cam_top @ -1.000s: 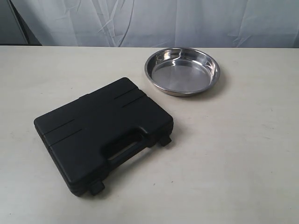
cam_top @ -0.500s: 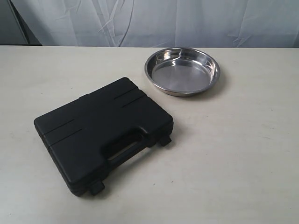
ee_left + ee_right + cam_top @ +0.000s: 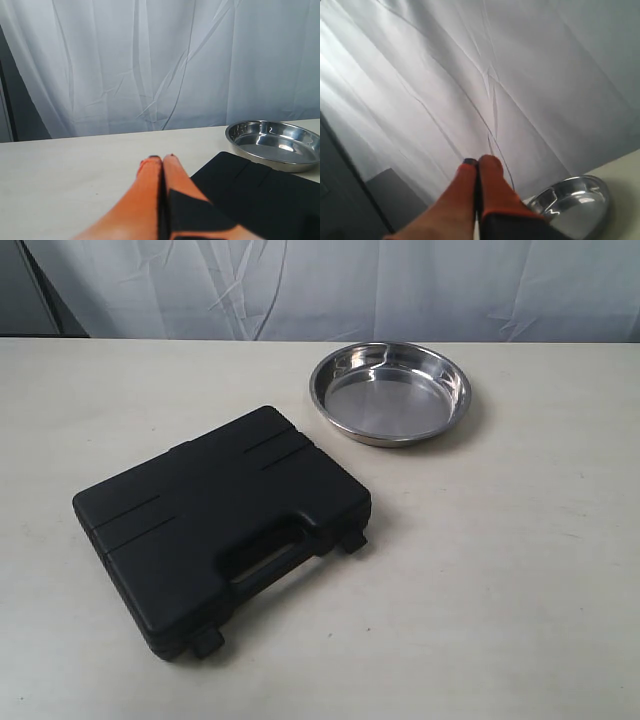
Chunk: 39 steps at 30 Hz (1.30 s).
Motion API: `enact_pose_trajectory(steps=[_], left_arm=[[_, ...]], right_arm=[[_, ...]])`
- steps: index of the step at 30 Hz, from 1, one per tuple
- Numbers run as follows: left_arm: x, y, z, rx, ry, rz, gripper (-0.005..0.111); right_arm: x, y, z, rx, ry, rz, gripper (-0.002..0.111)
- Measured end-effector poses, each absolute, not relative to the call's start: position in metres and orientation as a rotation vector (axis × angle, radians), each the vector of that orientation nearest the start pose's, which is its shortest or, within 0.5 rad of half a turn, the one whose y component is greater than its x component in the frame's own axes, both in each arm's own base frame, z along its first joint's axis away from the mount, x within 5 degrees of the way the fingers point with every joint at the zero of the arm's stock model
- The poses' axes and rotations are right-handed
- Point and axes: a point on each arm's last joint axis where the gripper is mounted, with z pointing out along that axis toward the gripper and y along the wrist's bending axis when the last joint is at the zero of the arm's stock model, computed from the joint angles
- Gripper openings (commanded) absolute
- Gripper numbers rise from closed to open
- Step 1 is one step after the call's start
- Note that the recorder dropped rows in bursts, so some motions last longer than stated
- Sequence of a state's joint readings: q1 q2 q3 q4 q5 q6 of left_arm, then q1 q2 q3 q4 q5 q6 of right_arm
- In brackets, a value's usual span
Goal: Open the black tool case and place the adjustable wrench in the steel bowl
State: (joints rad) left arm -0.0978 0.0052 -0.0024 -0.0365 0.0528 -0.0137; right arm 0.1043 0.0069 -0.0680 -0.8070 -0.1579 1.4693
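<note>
The black tool case [image 3: 215, 525] lies shut and flat on the table, its cut-out handle and two small latches facing the near edge. Behind it to the right stands the steel bowl [image 3: 390, 393], with nothing in it. The adjustable wrench is hidden. Neither arm appears in the exterior view. In the left wrist view my left gripper [image 3: 161, 159] is shut with nothing held, above the table beside a corner of the tool case [image 3: 260, 192], with the steel bowl [image 3: 275, 144] beyond. My right gripper [image 3: 476, 161] is shut too, held up against the curtain, the steel bowl [image 3: 575, 202] below it.
A white curtain [image 3: 330, 285] hangs along the far edge of the beige table [image 3: 520, 570]. A dark panel [image 3: 25, 290] stands at the back left corner.
</note>
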Motion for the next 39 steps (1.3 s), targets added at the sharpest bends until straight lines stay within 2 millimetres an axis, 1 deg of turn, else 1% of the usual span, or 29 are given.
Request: enact_pose_trajectory(steps=[1,2,4,5,6,7,10,12,13,14,15,16,18,19,20,22,23,25,28,29,30,32,33,35,37,39], left_arm=[[0.056,-0.006,0.209,0.038,1.54,-0.119,0.0],[0.056,-0.006,0.209,0.038,1.54,-0.119,0.0],[0.056,-0.006,0.209,0.038,1.54,-0.119,0.0],[0.056,-0.006,0.209,0.038,1.54,-0.119,0.0],[0.056,-0.006,0.209,0.038,1.54,-0.119,0.0],[0.056,-0.006,0.209,0.038,1.54,-0.119,0.0],[0.056,-0.006,0.209,0.038,1.54,-0.119,0.0],[0.056,-0.006,0.209,0.038,1.54,-0.119,0.0],[0.056,-0.006,0.209,0.038,1.54,-0.119,0.0],[0.056,-0.006,0.209,0.038,1.54,-0.119,0.0],[0.056,-0.006,0.209,0.038,1.54,-0.119,0.0],[0.056,-0.006,0.209,0.038,1.54,-0.119,0.0],[0.056,-0.006,0.209,0.038,1.54,-0.119,0.0],[0.056,-0.006,0.209,0.038,1.54,-0.119,0.0],[0.056,-0.006,0.209,0.038,1.54,-0.119,0.0],[0.056,-0.006,0.209,0.038,1.54,-0.119,0.0],[0.056,-0.006,0.209,0.038,1.54,-0.119,0.0],[0.056,-0.006,0.209,0.038,1.54,-0.119,0.0],[0.056,-0.006,0.209,0.038,1.54,-0.119,0.0],[0.056,-0.006,0.209,0.038,1.54,-0.119,0.0],[0.056,-0.006,0.209,0.038,1.54,-0.119,0.0],[0.056,-0.006,0.209,0.038,1.54,-0.119,0.0],[0.056,-0.006,0.209,0.038,1.54,-0.119,0.0],[0.056,-0.006,0.209,0.038,1.54,-0.119,0.0],[0.056,-0.006,0.209,0.038,1.54,-0.119,0.0],[0.056,-0.006,0.209,0.038,1.54,-0.119,0.0]], right_arm=[[0.047,0.019,0.247,0.199,1.313,0.714,0.0],[0.047,0.021,0.248,0.178,1.305,0.724,0.0],[0.043,0.026,0.254,0.144,1.253,0.83,0.0],[0.039,0.03,0.259,0.128,1.2,0.934,0.0],[0.037,0.032,0.261,0.116,1.175,0.972,0.0],[0.035,0.032,0.265,0.134,1.133,1.045,0.0],[0.033,0.027,0.272,0.259,1.035,1.21,0.0],[0.032,0.022,0.278,0.344,0.974,1.286,0.0],[0.032,0.021,0.282,0.346,0.969,1.273,0.0],[0.032,0.023,0.292,0.303,1.0,1.197,0.0],[0.036,0.025,0.297,0.254,1.063,1.101,0.0],[0.043,0.028,0.311,0.132,1.162,0.907,0.0],[0.061,0.03,0.322,0.024,1.295,0.695,0.0],[0.073,0.032,0.327,-0.033,1.363,0.597,0.0],[0.085,0.033,0.333,-0.081,1.409,0.534,0.0],[0.119,0.039,0.339,-0.202,1.545,0.435,0.0],[0.134,0.044,0.34,-0.256,1.598,0.427,0.0],[0.174,0.057,0.34,-0.381,1.706,0.48,0.0],[0.232,0.078,0.325,-0.554,1.838,0.631,0.0],[0.249,0.084,0.32,-0.594,1.866,0.669,0.0],[0.262,0.089,0.316,-0.612,1.883,0.689,0.0],[0.29,0.099,0.306,-0.624,1.919,0.679,0.0],[0.3,0.104,0.303,-0.621,1.927,0.648,0.0],[0.319,0.111,0.293,-0.572,1.954,0.501,0.0],[0.329,0.112,0.289,-0.527,1.944,0.267,0.0],[0.333,0.113,0.291,-0.535,1.899,0.025,0.0]])
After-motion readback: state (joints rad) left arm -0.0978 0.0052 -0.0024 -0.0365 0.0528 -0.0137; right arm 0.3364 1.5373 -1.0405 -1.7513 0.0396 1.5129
